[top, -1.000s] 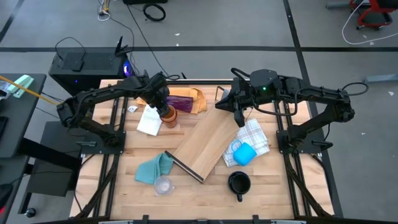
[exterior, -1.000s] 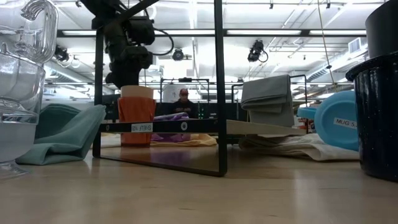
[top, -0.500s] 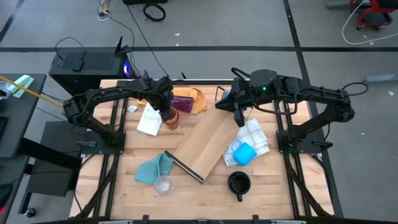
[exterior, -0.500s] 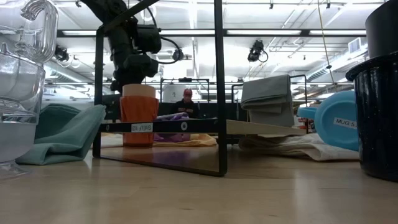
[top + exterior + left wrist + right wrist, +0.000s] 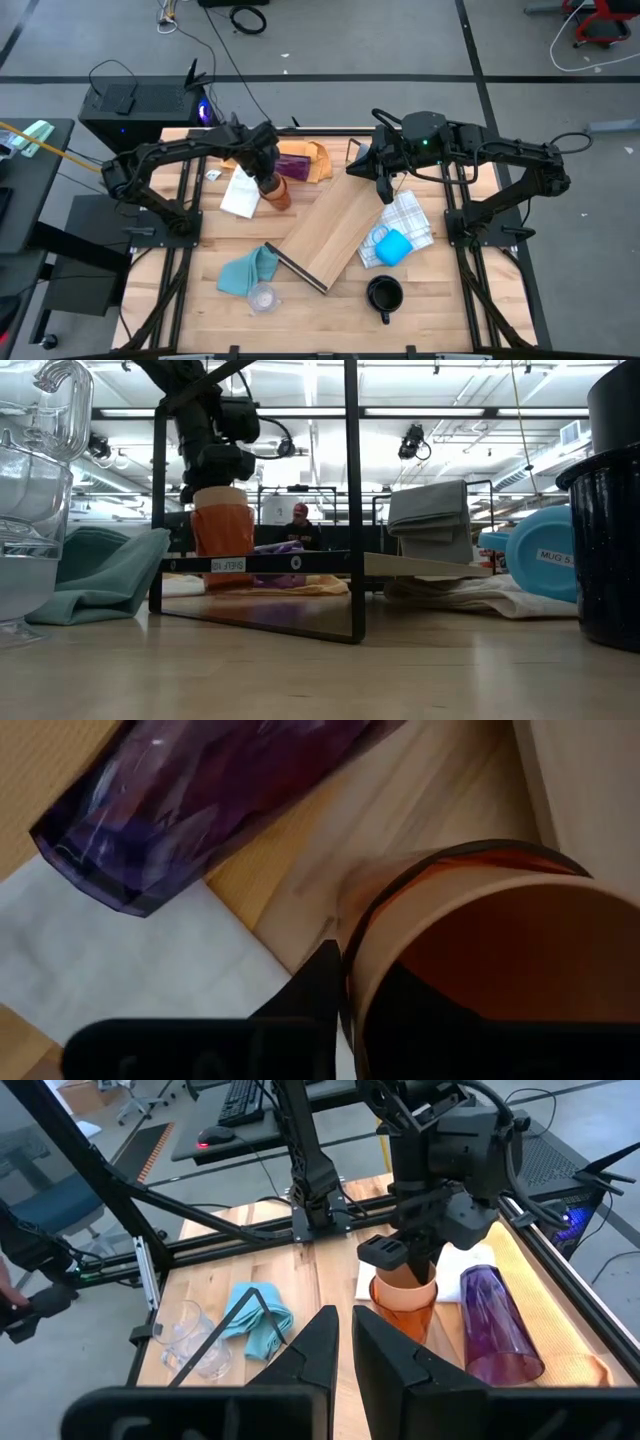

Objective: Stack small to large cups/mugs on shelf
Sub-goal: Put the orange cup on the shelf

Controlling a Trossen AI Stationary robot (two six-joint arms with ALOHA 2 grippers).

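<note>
- While the left gripper (image 5: pixel 418 1262) pinches the amber cup's (image 5: pixel 277 192) rim, the purple tumbler (image 5: pixel 291 164) lies just beside it.
- Right gripper (image 5: pixel 384 194) slightly open, empty, above the shelf (image 5: pixel 334 233).

A smooth grey concrete floor (image 5: pixel 400 50) crossed by dark seams surrounds the light-wood table (image 5: pixel 450 310). A black equipment box (image 5: pixel 130 105) (a blue light glowing at its side) stands just behind the table. Black cables (image 5: pixel 248 18) lie on the floor. Overhead, long ceiling strip lights (image 5: pixel 470 412) run across, and a person (image 5: pixel 298 525) sits far back.
</note>
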